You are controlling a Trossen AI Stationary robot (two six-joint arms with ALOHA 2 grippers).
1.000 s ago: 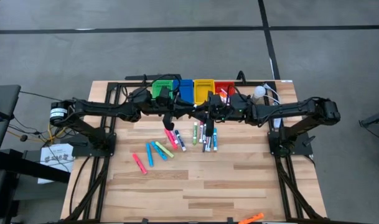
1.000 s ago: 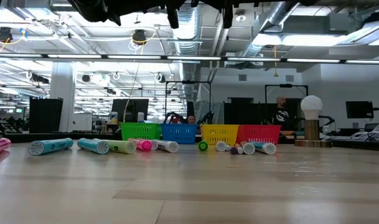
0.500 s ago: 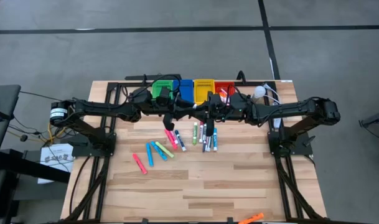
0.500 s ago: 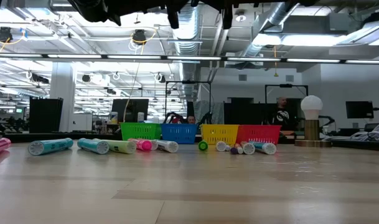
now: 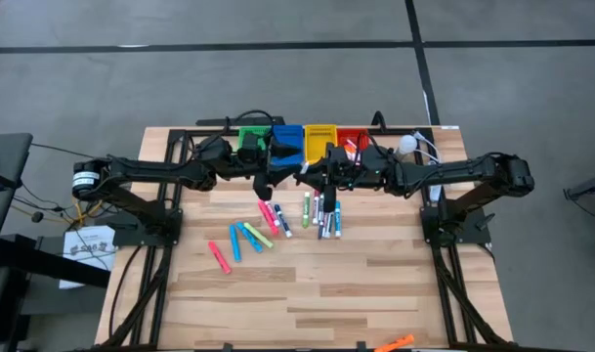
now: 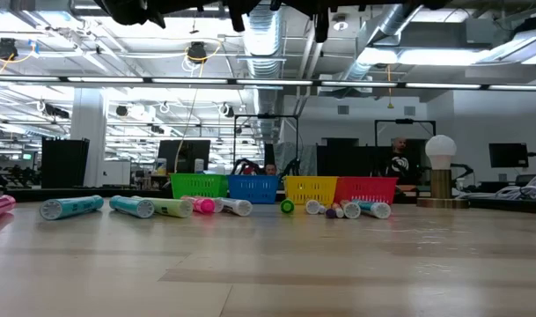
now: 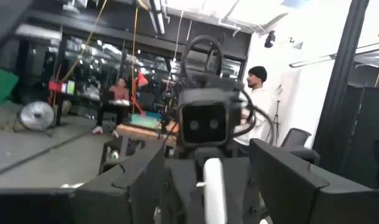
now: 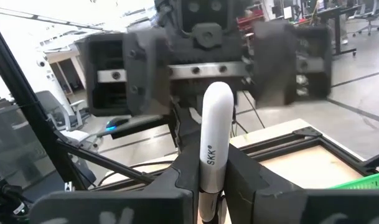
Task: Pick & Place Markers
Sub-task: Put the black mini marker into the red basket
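White marker (image 8: 213, 143), long axis upright, is clamped between right gripper (image 8: 209, 177) fingers, facing left gripper (image 5: 265, 180), jaws spread, above table (image 5: 375, 284) w/ remaining markers (image 5: 277, 220) scattered below.

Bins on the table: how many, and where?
4, in a row at the table's far edge: green bin, blue bin, yellow bin, red bin. The arms overlap them in the high view; the low view shows no fifth.

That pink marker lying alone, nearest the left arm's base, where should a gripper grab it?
Around the middle of the slim pink marker, coming straight down from above. It lies flat and slanted on the wooden table, clear of the cyan ones beside it, so the fingers should close across its narrow width.
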